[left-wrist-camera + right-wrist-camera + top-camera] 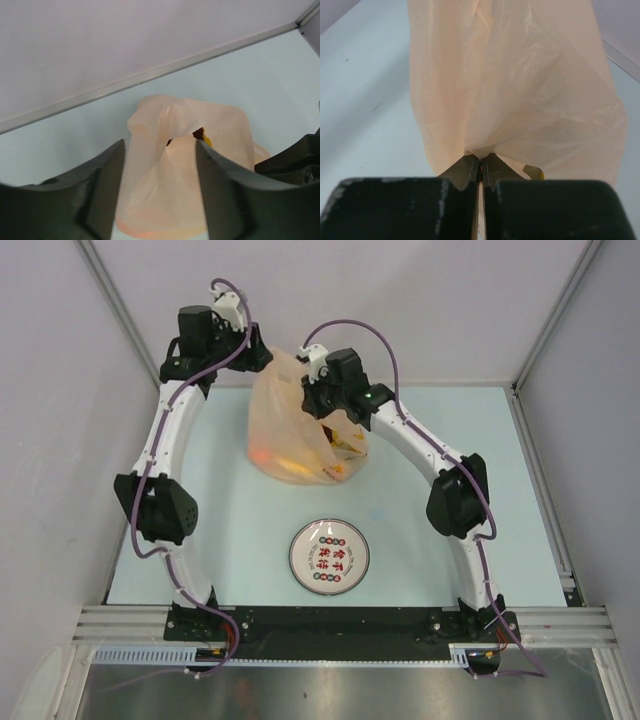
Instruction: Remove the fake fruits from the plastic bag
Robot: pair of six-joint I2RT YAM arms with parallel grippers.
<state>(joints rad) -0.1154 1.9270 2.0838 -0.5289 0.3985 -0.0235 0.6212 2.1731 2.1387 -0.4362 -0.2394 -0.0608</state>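
Note:
The pale-orange plastic bag [290, 425] stands bunched at the back middle of the table. Fake fruits [285, 462] glow orange and yellow through its lower film. In the left wrist view a dark and a yellow piece [202, 135] peek out of the bag's [165, 190] mouth. My left gripper [258, 352] hovers at the bag's upper left corner. It [160, 145] is open, with the bag showing beyond its fingers [107, 190]. My right gripper [322, 403] is at the bag's right side. In its wrist view it [481, 161] is shut on a pinch of the bag [520, 90], with a yellow bit [535, 172] beside it.
A round white plate [329, 556] with printed marks lies on the pale-blue table [450, 570] in front of the bag, between the two arms. Grey walls and metal rails close in the back and both sides.

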